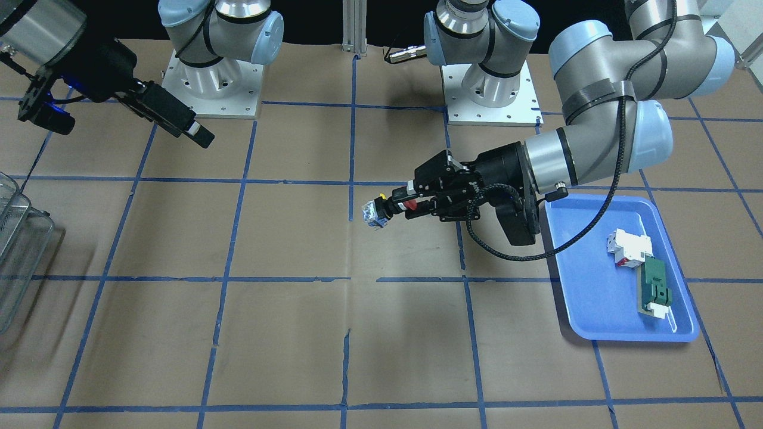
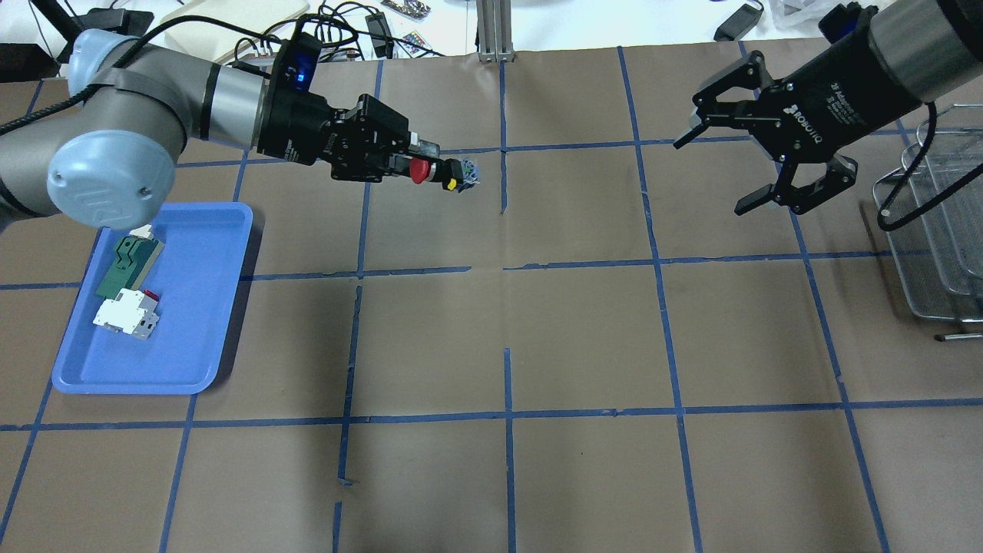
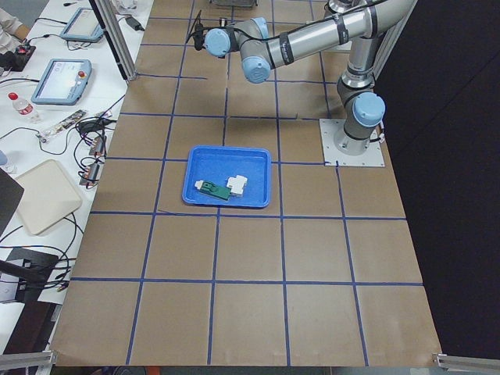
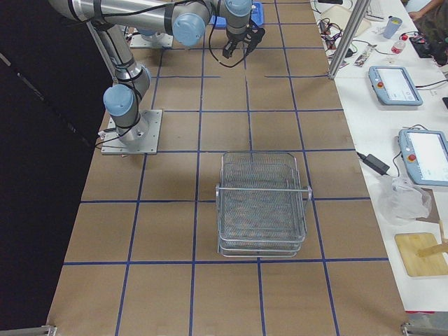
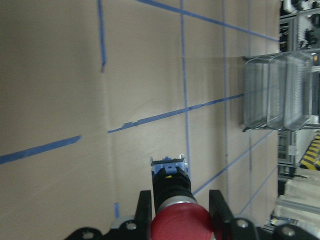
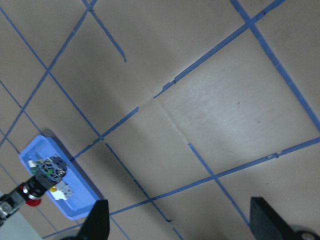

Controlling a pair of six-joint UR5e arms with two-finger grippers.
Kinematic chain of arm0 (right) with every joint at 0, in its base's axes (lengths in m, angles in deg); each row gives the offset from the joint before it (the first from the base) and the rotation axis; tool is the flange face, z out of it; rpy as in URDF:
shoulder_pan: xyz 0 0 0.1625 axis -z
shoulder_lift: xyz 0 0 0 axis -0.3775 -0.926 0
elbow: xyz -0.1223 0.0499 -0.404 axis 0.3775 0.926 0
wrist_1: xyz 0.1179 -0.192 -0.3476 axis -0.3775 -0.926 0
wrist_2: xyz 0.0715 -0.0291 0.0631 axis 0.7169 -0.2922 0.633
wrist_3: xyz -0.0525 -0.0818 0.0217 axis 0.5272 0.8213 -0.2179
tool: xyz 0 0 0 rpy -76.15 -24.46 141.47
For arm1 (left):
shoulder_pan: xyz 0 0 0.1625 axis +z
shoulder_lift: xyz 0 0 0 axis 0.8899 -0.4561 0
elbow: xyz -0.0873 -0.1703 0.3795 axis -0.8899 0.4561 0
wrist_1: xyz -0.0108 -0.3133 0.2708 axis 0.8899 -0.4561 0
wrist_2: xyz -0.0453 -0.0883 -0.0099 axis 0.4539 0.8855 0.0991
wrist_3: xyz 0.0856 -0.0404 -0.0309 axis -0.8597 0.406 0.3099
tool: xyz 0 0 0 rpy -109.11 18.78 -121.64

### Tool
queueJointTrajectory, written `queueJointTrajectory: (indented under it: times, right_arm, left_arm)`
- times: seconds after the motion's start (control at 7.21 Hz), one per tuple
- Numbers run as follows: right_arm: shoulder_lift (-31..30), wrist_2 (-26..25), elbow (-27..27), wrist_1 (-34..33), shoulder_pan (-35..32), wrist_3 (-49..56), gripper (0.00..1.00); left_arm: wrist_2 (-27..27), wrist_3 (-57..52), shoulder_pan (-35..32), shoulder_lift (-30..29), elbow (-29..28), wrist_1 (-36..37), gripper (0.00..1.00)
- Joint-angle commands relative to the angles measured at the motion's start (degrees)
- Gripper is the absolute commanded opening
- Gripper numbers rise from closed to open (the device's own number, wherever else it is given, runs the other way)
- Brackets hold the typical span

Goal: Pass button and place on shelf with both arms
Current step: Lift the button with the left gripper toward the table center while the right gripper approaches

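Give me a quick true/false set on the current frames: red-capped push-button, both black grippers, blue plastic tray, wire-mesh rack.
1. The left gripper is shut on the small push-button with the red mushroom cap. True.
2. The right gripper is shut. False: its jaws are spread wide with nothing between them.
3. The push-button lies in the blue plastic tray. False: it is held out over the brown table, outside the tray.
4. A white block and a green flat part lie in the tray. True.
5. The silvery wire-mesh rack stands on the right arm's side of the table. True.
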Motion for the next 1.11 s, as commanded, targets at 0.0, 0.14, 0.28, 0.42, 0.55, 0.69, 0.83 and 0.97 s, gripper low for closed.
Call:
queueJointTrajectory:
  times: [0.0,0.14,0.28,0.42,0.55,0.69,0.83,0.97]
  right_arm:
    - [0.06,12.18,-0.22,2.9,3.82,-7.0,1.0]
    - [0.06,18.33,-1.09,4.57,4.97,-8.84,1.0]
    - [0.06,21.09,-1.71,5.37,4.98,-13.3,1.0]
    - [0.15,21.55,-2.24,5.03,4.72,-19.44,1.0]
    - [2.06,25.3,-2.33,3.98,4.72,-24.81,1.0]
    - [2.6,25.68,-2.42,1.45,4.46,-25.99,1.0]
    - [3.13,25.51,-2.42,-2.67,4.11,-26.35,1.0]
    - [3.74,25.68,-2.42,-6.01,4.01,-29.05,1.0]
  left_arm:
    - [5.04,13.08,-3.94,-0.48,0.28,10.81,0.12]
    - [6.96,20.11,-5.53,-1.44,0.28,19.74,0.12]
    - [6.9,27.92,-6.76,-1.98,0.37,27.93,0.12]
    - [6.81,32.61,-8.34,-2.24,0.37,32.1,0.12]
    - [6.37,33.97,-9.83,-2.16,0.37,33.18,0.12]
    - [6.28,34.76,-10.72,-2.16,0.28,33.19,0.12]
    - [6.28,36.08,-11.08,-2.16,-0.07,33.28,0.11]
    - [6.28,37.05,-11.34,-2.07,-0.51,33.28,0.11]
